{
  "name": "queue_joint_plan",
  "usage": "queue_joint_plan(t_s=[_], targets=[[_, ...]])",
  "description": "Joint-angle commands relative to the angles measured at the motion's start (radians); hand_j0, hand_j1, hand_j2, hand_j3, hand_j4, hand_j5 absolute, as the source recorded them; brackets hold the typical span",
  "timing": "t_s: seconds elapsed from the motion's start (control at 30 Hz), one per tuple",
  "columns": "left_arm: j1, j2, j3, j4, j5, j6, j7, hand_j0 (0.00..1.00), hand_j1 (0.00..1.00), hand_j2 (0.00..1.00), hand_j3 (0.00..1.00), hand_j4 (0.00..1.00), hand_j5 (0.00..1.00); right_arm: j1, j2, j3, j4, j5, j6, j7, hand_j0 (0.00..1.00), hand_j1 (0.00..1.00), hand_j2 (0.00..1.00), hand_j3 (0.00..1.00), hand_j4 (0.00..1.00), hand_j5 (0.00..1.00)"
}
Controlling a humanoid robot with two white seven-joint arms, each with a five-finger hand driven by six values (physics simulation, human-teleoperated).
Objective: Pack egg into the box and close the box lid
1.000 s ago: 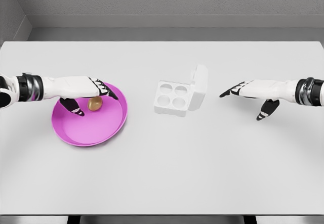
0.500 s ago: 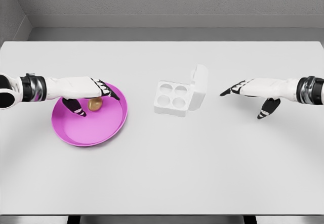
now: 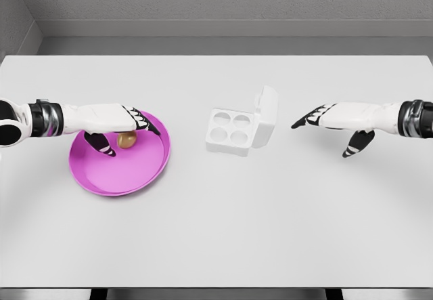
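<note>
The left hand [image 3: 116, 122] is held over the pink plate [image 3: 101, 178], its fingers spread and curved above the brown egg [image 3: 126, 139], the thumb dropped to the egg's left; no grip is closed yet, and whether any fingertip touches the shell cannot be told; the egg lies in the plate's upper part, near the far rim, partly covered by the fingers. The egg is judged light, rigid, smooth and brittle, and likely to roll on the plate's curved floor; it is best taken across its middle, thumb on one side and fingertips opposite, with gentle pressure, since a squeeze at one point could crack it and a loose hold could let it slip. To the right of the plate, well apart from it, the white egg box [image 3: 230, 131] stands on the white table [image 3: 223, 232], its four round cups bare and its lid [image 3: 266, 115] raised upright on the right side. Beyond the lid, the right hand [image 3: 333, 120] hovers with fingers apart, pointing toward the box and holding nothing.
</note>
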Motion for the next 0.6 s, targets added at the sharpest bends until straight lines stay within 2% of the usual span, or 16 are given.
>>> queue_joint_plan(t_s=[0.0, 0.1, 0.27, 0.47, 0.53, 0.57], targets=[[0.000, -0.002, 0.001, 0.001, 0.002, 0.002, 0.000, 0.94, 0.94, 0.94, 0.94, 0.94, 0.94, 0.000, -0.007, -0.002, 0.001, -0.004, 0.002, 0.000, 1.00, 1.00, 1.00, 1.00, 1.00, 1.00], [0.002, -0.002, 0.001, 0.001, 0.002, 0.002, 0.000, 0.93, 0.93, 0.93, 0.93, 0.93, 0.93, 0.002, -0.007, -0.002, 0.001, -0.004, 0.002, 0.000, 1.00, 1.00, 1.00, 1.00, 1.00, 1.00], [0.002, -0.002, 0.001, 0.001, 0.002, 0.002, 0.000, 0.78, 0.78, 0.78, 0.78, 0.78, 0.78, 0.003, -0.006, -0.002, 0.001, -0.004, 0.002, 0.000, 1.00, 1.00, 1.00, 1.00, 1.00, 1.00], [0.009, 0.000, 0.001, 0.008, 0.002, 0.002, 0.000, 0.74, 0.74, 0.74, 0.74, 0.74, 0.74, 0.005, -0.007, 0.000, 0.004, -0.004, 0.002, 0.000, 1.00, 1.00, 1.00, 1.00, 1.00, 1.00], [0.009, 0.001, 0.001, 0.010, 0.002, 0.002, 0.000, 0.71, 0.71, 0.71, 0.71, 0.71, 0.71, 0.006, -0.006, 0.000, 0.007, -0.004, 0.002, 0.000, 1.00, 1.00, 1.00, 1.00, 1.00, 1.00], [0.009, 0.001, 0.001, 0.010, 0.003, 0.002, 0.000, 0.66, 0.66, 0.66, 0.66, 0.66, 0.66, 0.006, -0.007, 0.000, 0.007, -0.004, 0.002, 0.000, 1.00, 1.00, 1.00, 1.00, 1.00, 1.00]])
